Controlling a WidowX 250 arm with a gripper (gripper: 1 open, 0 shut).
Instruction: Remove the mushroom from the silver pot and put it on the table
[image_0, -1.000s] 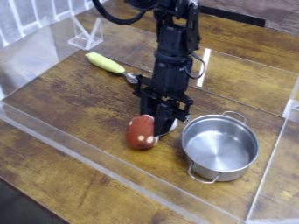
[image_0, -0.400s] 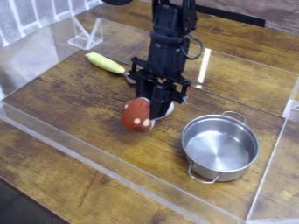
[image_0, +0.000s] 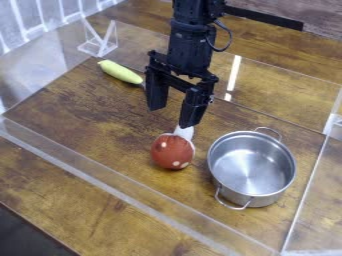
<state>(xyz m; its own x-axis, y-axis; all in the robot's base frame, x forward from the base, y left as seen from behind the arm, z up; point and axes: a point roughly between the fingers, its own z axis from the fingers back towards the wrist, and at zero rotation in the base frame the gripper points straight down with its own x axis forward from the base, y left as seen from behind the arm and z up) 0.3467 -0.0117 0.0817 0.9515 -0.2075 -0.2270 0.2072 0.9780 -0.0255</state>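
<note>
Red-brown and faintly spotted, the mushroom (image_0: 171, 151) lies on its side on the dark wood-plank surface (image_0: 80, 120), its white stem pointing up toward the arm, just left of the silver pot (image_0: 251, 167) and apart from it. Above the mushroom hangs the black hand (image_0: 175, 100), pointing steeply down with its fingers spread wide and nothing between them. A yellow-handled spoon (image_0: 120, 72) rests farther back on the left, and clear acrylic walls (image_0: 80, 165) edge the planks.
</note>
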